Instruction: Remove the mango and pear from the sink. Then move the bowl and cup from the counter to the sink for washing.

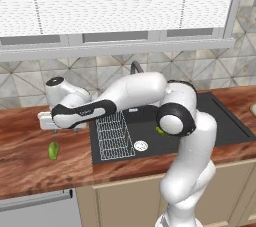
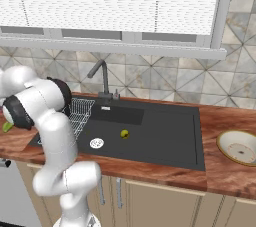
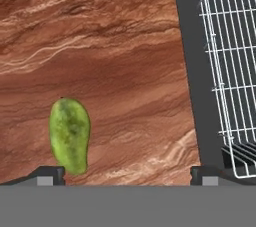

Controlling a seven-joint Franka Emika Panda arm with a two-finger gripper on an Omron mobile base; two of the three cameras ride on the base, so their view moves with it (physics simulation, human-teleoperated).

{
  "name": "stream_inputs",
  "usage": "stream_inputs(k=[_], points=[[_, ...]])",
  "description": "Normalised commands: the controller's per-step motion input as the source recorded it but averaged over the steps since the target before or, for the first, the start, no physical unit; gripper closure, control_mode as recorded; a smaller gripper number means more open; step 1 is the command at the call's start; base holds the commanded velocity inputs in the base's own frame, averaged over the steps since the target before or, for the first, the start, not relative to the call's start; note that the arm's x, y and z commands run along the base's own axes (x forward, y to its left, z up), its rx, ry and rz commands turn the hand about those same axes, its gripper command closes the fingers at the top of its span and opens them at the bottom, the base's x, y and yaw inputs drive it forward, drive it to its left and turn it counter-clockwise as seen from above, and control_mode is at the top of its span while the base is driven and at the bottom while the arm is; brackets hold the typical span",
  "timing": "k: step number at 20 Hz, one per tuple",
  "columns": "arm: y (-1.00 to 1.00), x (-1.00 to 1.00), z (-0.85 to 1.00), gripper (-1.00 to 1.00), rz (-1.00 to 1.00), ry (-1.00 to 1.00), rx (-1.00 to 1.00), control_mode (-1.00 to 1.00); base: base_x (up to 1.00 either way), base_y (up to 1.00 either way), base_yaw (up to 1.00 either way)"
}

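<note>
While the mango lies on the counter, the wire rack stands beside.

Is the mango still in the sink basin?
No, the mango lies on the wooden counter left of the sink, with the open tool above it.

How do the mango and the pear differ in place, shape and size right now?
The mango lies on the counter left of the sink; the pear sits in the basin. The mango is a long oval, the pear small and roundish. The mango looks larger. Both are green, and the open gripper touches neither.
</note>
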Motion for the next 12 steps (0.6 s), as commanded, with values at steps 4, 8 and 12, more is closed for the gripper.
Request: stream_inputs(k=[4, 8, 12], points=[[-0.44, -0.13, 0.24, -1.0, -0.03, -0.01, 0.03, -1.0, 0.0, 0.0, 0.0], [-0.44, -0.14, 0.23, -1.0, -0.02, 0.0, 0.0, -1.0, 0.0, 0.0, 0.0], [-0.4, -0.13, 0.23, -1.0, -0.02, 0.08, 0.0, -1.0, 0.0, 0.0, 0.0]])
